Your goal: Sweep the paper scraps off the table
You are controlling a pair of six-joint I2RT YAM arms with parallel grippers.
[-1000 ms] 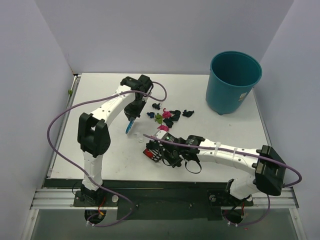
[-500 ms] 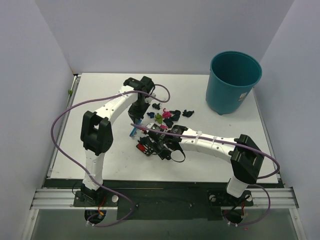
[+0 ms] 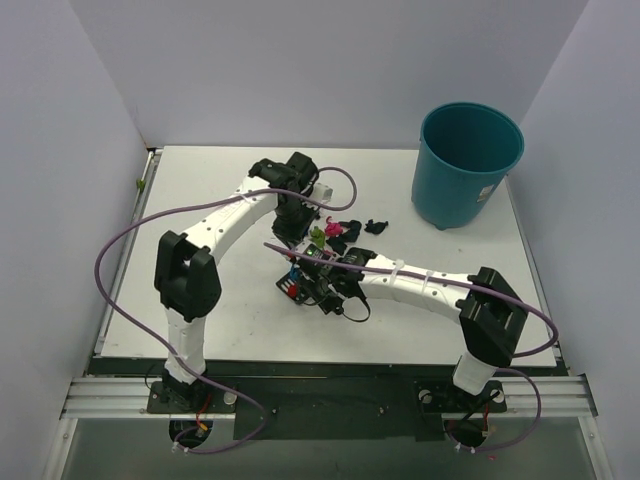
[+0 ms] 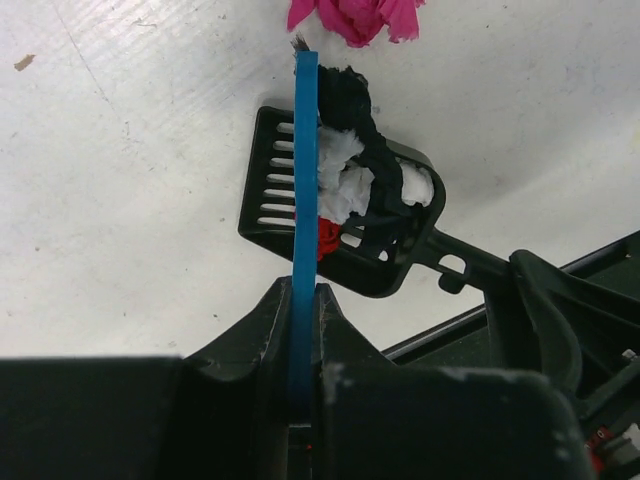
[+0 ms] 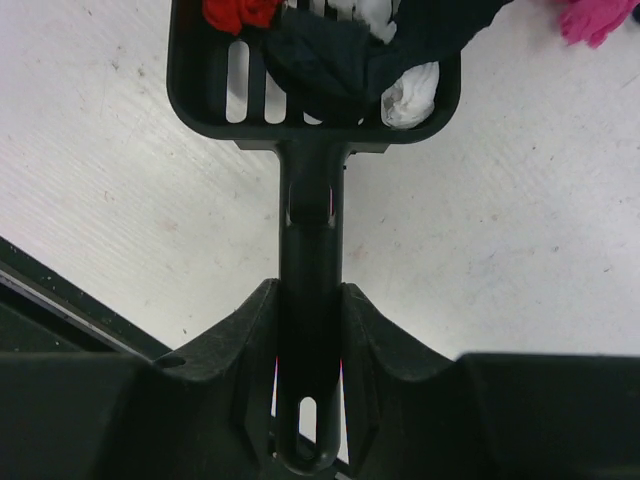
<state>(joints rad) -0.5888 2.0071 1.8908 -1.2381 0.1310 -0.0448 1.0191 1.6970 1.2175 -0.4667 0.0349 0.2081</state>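
Table viewed from above, with both arms meeting near its centre. The left claw is clenched on a thin blue hand brush, which the left wrist view shows edge-on. The brush runs away from the fingers and crosses over the slotted end of a black scoop. The right claw grasps the scoop by its handle, one finger pressed against each side of the stem. The scoop's basket points away from the wrist and lies low on the white surface.

The paper scraps are in two groups. White, black and red pieces are bunched inside the scoop, against its back wall and beside the brush. The other pieces lie loose on the table. One pink scrap sits just beyond the brush tip. In the top view, a small cluster of pink, green and dark bits lies just to the far right of the scoop, between the arms and a teal bin. The bin stands upright at the far right corner, well apart from the scoop.
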